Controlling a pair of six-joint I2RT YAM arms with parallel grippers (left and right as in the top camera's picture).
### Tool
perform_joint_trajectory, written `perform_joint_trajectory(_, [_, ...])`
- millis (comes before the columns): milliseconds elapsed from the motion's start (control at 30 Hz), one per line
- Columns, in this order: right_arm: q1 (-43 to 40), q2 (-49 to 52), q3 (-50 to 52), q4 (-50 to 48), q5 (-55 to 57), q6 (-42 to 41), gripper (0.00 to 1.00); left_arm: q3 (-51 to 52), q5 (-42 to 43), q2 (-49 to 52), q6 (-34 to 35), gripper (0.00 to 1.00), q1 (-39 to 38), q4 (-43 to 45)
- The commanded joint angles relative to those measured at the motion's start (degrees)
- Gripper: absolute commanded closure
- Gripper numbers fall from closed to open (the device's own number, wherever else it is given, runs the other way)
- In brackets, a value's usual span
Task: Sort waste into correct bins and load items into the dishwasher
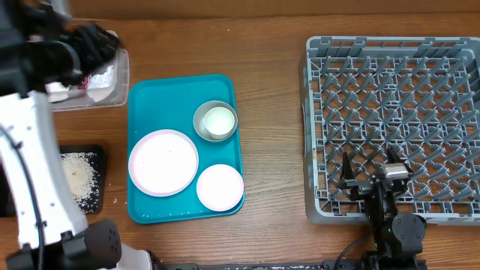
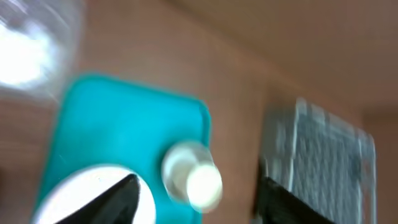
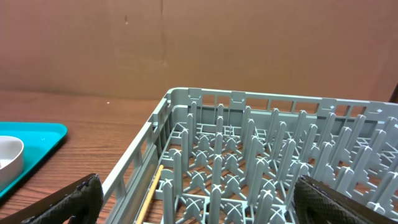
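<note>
A large pale plate (image 1: pixel 163 162), a grey metal-rimmed bowl (image 1: pixel 203 112) with a small white cup (image 1: pixel 219 121) in it, and a small white bowl (image 1: pixel 220 187) sit on the teal tray (image 1: pixel 150 94). The clear tub (image 1: pixel 112 90) at the back left holds a white napkin and a red wrapper. The black tray (image 1: pixel 91 154) holds rice-like crumbs (image 1: pixel 79 176). My left gripper (image 1: pixel 94 43) is above the tub; in the blurred left wrist view it (image 2: pixel 198 180) is open and empty. My right gripper (image 1: pixel 371 169) (image 3: pixel 196 186) is open over the front edge of the grey dish rack (image 1: pixel 394 60).
A thin wooden stick (image 3: pixel 151 193) lies in the rack along its left wall. The left wrist view also shows the plate (image 2: pixel 81 186), cup (image 2: pixel 204 183), teal tray (image 2: pixel 124 118) and rack (image 2: pixel 329 155), all blurred.
</note>
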State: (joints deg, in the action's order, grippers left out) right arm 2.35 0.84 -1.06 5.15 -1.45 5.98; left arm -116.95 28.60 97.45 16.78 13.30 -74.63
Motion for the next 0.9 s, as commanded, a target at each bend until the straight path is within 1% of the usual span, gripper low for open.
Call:
perform_joint_trajectory(0, [0.22,-0.68,0.59,-0.35,0.13,-0.42,0.0,2.12,5.31,2.43,-6.75,0.49,-5.64,-3.74])
perform_joint_trajectory(100, [0.22,-0.68,0.59,-0.35,0.13,-0.42,0.0,4.94,4.44,3.37,-8.0,0.6,-10.56,-5.38])
perform_joint_trajectory(167, [0.22,-0.68,0.59,-0.35,0.11,-0.42,0.0,6.97,1.88,3.89,-7.96,0.63,-13.42,-4.94])
perform_joint_trajectory(267, [0.22,-0.68,0.59,-0.35,0.11,-0.42,0.0,10.12,-4.28,5.33,-6.43,0.62,-18.08,-3.39])
perform_joint_trajectory(300, [0.22,-0.68,0.59,-0.35,0.13,-0.42,0.0,10.64,-6.25,5.95,-5.53,0.58,-19.15,-3.13])
perform_joint_trajectory(333, [0.22,-0.68,0.59,-0.35,0.11,-0.42,0.0,11.06,-8.55,6.75,-4.24,0.51,-20.37,-2.91])
perform_joint_trajectory(433, [0.22,-0.68,0.59,-0.35,0.13,-0.42,0.0,11.47,-12.74,9.49,-1.92,0.49,-23.06,-2.62])
perform_joint_trajectory(500, [0.22,-0.68,0.59,-0.35,0.13,-0.42,0.0,11.47,-13.84,11.56,-1.86,0.47,-24.46,-2.56])
perform_joint_trajectory(600, [0.22,-0.68,0.59,-0.35,0.13,-0.42,0.0,11.47,-15.45,14.78,-1.49,0.52,-26.23,-2.38])
perform_joint_trajectory(667, [0.22,-0.68,0.59,-0.35,0.13,-0.42,0.0,11.47,-16.63,16.63,-1.27,0.53,-26.91,-1.99])
perform_joint_trajectory(867, [0.22,-0.68,0.59,-0.35,0.11,-0.42,0.0,11.47,-19.89,19.89,0.52,0.51,-27.19,-0.13])
